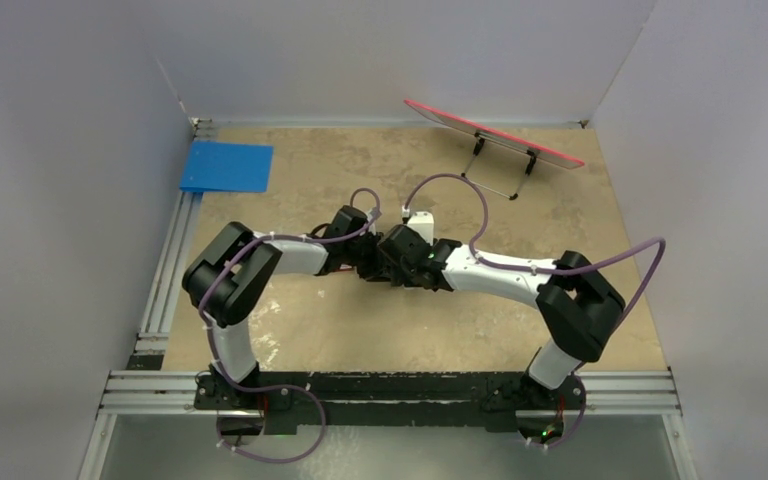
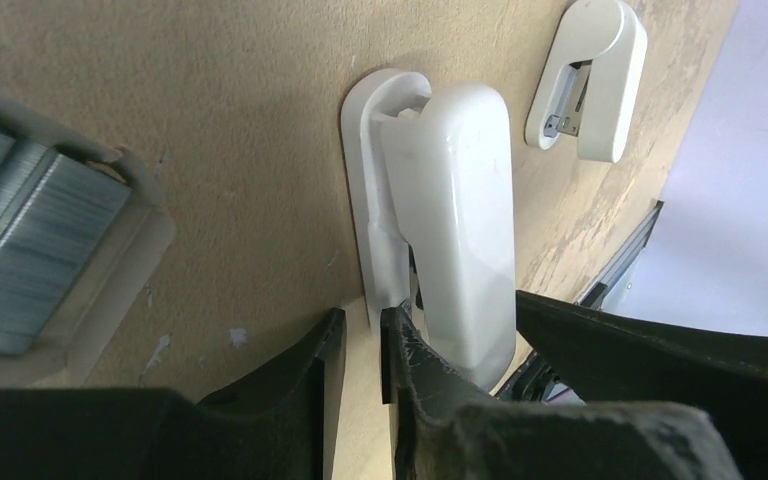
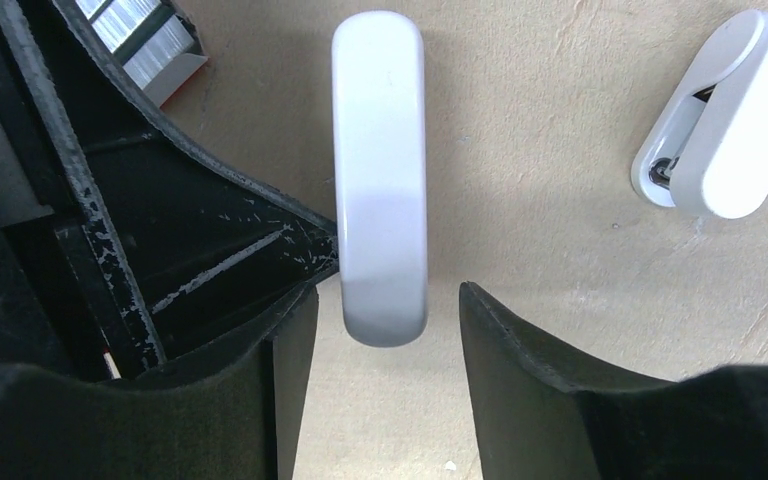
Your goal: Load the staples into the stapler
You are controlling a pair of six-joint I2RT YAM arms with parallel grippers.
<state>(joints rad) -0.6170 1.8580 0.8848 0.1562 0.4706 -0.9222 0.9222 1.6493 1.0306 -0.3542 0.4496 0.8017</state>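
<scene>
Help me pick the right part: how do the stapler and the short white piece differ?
The stapler is long and slim; the short white piece is stubbier, about half as long. The stapler reaches between the right gripper's fingers; the short white piece lies apart. Both are white, round-ended.

A blue sheet [image 1: 226, 166] lies left of a red-edged panel [image 1: 493, 133].

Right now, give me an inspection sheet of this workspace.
Surface: tan mottled table.
Job's things: white stapler on the table between both grippers; staples in their open box beside it.
Clutter: shorter white piece near the stapler; blue pad and red-edged panel on a stand at the far side.
Grippers: right gripper open, astride the stapler's end; left gripper narrowly parted at the stapler's base, grip unclear.
Cables: purple cables looped along both arms.
Surroundings: white walls on three sides.
</scene>
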